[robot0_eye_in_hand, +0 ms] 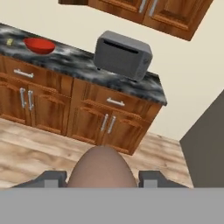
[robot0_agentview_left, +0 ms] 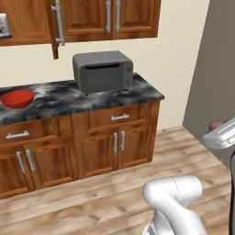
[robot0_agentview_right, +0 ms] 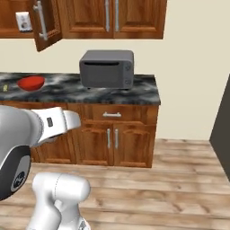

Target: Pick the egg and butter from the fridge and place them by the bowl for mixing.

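Note:
In the hand view the brownish egg [robot0_eye_in_hand: 101, 168] sits between my gripper's [robot0_eye_in_hand: 101, 180] two dark fingertips [robot0_eye_in_hand: 54, 178], which are shut on it. The left base view shows the egg [robot0_agentview_left: 214, 125] peeking out above my white hand at the right edge, in front of the grey fridge [robot0_agentview_left: 215, 55]. The red bowl [robot0_agentview_left: 17, 98] [robot0_agentview_right: 31, 82] [robot0_eye_in_hand: 39, 45] stands on the dark marbled counter [robot0_agentview_left: 69, 98], far to the left of my gripper. Just left of the bowl lies a small pale-yellow piece, the butter [robot0_agentview_right: 5, 88] [robot0_eye_in_hand: 9, 41].
A grey microwave [robot0_agentview_left: 103, 71] [robot0_agentview_right: 108, 68] stands on the counter's right end. Brown cupboards with metal handles run below and above it, and one upper door [robot0_agentview_right: 42, 22] hangs open. Wooden floor [robot0_agentview_left: 92, 197] lies between me and the counter.

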Controlling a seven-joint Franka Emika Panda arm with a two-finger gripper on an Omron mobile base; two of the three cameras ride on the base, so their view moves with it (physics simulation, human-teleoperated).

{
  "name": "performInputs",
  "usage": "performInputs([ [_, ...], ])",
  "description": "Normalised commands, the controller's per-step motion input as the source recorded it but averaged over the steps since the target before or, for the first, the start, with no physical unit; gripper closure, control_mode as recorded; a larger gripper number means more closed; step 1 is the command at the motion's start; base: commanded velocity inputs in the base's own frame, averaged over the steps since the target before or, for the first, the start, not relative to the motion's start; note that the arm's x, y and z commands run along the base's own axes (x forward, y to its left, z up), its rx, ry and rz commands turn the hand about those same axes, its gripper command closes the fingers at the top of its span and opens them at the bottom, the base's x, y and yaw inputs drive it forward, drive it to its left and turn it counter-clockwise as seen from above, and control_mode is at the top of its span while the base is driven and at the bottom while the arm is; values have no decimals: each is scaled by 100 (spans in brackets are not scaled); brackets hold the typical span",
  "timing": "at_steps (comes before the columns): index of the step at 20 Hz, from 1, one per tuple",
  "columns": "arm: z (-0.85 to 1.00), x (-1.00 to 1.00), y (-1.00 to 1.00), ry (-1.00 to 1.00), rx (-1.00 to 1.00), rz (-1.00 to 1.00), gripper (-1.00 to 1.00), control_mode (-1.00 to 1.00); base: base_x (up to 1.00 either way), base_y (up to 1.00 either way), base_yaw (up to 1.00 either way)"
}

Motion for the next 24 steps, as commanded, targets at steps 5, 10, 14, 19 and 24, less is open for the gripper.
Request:
performInputs([
  [5,0,0,0,0,0,0,100,100,59,100,0],
  [10,0,0,0,0,0,0,100,100,12,100,0],
  [14,0,0,0,0,0,0,100,100,4,100,0],
  [19,0,0,0,0,0,0,100,100,26,100,0],
  [24,0,0,0,0,0,0,100,100,64,100,0],
])
